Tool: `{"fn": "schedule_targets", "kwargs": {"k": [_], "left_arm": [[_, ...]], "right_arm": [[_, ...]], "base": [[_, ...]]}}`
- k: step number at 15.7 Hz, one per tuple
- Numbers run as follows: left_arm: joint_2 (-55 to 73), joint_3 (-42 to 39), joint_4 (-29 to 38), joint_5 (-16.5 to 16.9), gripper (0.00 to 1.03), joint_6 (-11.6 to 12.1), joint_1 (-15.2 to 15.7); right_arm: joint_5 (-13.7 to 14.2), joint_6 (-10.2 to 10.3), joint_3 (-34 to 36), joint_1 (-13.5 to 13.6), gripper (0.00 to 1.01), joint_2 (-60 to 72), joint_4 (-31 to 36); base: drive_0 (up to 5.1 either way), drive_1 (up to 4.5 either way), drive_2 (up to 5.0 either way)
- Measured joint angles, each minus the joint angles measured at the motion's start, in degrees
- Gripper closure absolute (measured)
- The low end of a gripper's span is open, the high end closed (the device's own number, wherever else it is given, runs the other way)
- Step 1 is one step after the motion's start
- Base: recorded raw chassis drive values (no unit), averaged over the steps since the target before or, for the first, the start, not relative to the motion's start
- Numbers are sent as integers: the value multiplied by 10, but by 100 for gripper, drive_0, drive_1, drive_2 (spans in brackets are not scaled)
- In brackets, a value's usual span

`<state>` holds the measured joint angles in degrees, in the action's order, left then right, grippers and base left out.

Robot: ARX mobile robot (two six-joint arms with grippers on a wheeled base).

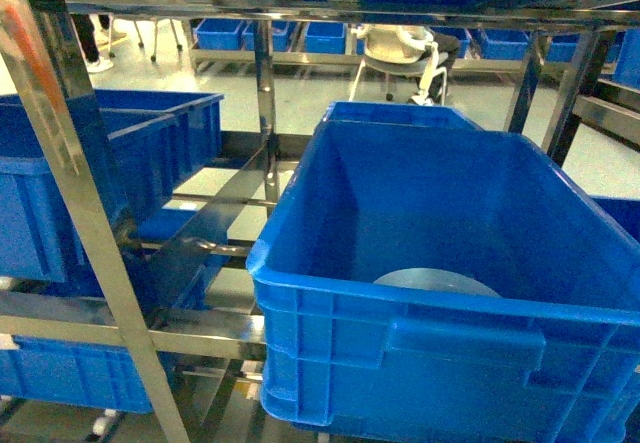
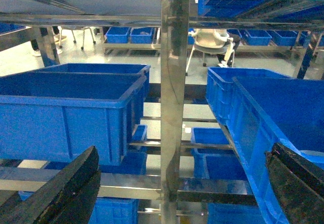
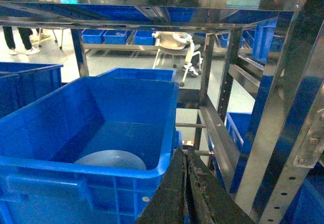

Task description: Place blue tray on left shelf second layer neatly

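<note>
Biggest thing ahead of me is the steel shelf point(image 1: 268, 113): posts and rails in tiers, and its left bay second layer point(image 2: 126, 181) already carries a blue crate point(image 2: 71, 107) up and left of my left gripper point(image 2: 177, 188), so free room there looks tight. Just in front of my right gripper point(image 3: 186, 193) sits the large blue crate point(image 1: 450, 263), deep with ribbed walls. The blue tray point(image 1: 437, 282) lies flat on that crate's floor against the near wall, below and slightly left of my right gripper; only its pale far arc shows over the rim. I read it as light, stiff, smooth plastic, likely slippery, not fragile. Best hold is probably the low raised rim on the exposed far edge, pinched from above. The near crate wall blocks a level approach, so I'd have to come over it and down. The centre post point(image 2: 173, 97) stands between the crate and the left bay, dead ahead of my left gripper, so transfer must clear it. My left gripper is spread wide and empty; my right gripper's fingers are pressed together, holding nothing.
</note>
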<state>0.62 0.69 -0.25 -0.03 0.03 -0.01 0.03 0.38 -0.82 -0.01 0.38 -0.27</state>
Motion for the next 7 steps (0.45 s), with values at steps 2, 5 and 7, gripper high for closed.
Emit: {"fn": "schedule_targets", "kwargs": {"k": [2,5,7], "left_arm": [[0,0,0,0,5,0,0],[0,0,0,0,5,0,0],[0,0,0,0,5,0,0]], "right_arm": [[0,0,0,0,99,0,0],[0,0,0,0,99,0,0],[0,0,0,0,46,0,0]], "base": [[0,0,0],[0,0,0],[0,0,0]]}}
